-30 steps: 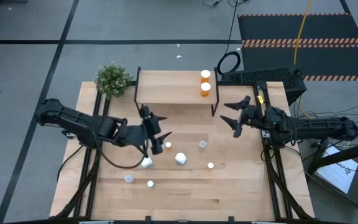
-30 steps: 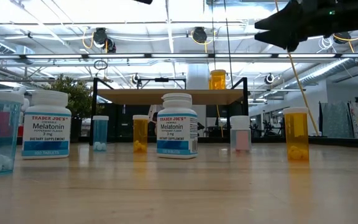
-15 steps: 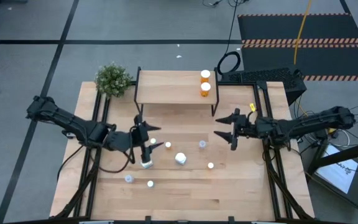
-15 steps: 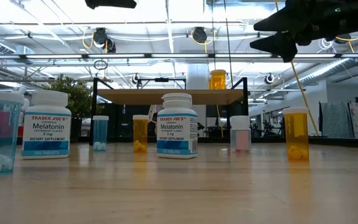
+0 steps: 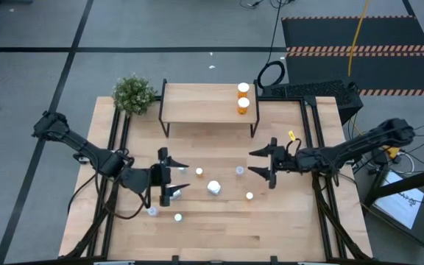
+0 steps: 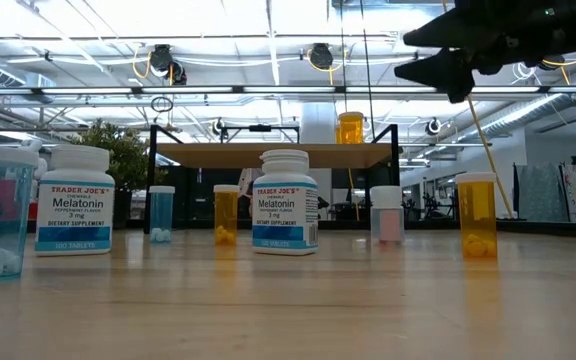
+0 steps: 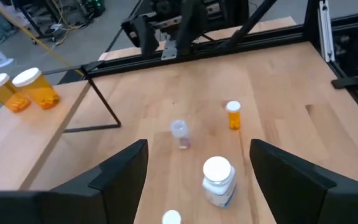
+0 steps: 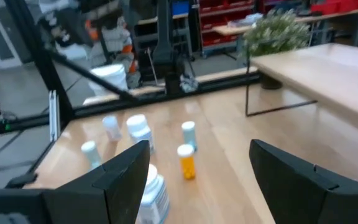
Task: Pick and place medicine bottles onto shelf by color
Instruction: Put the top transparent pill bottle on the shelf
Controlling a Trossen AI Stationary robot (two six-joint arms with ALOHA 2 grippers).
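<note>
High view: two orange bottles (image 5: 243, 97) are up on the shelf (image 5: 197, 103), standing close together at its right end. Everything else is on the desk (image 5: 285, 228).

Loose, as far as I can count: eight.
- white bottle (image 5: 213, 187) mid-desk
- orange one (image 5: 199, 172) just up-left of it
- clear/pale one (image 5: 239, 171) to its upper right
- orange one (image 5: 249, 196) to its lower right
- second white bottle (image 5: 175, 194) under the left hand
- two small ones (image 5: 152, 212) near the front-left
- another small one by the left hand's upper finger

The low view agrees: two melatonin bottles, orange and blue ones on the desk, one orange showing on the shelf behind.

Left hand (image 5: 166, 177) hovers over the left cluster, fingers spread, nothing in them; the left wrist view shows the gap empty with the white bottle ahead. Right hand (image 5: 261, 162) hangs just right of the pale bottle, also spread and empty.

My read: roughly two of ten placed, only orange started. Blue and white groups not yet begun, and two orange left. Both arms look to be lining up for a pick, none made.
</note>
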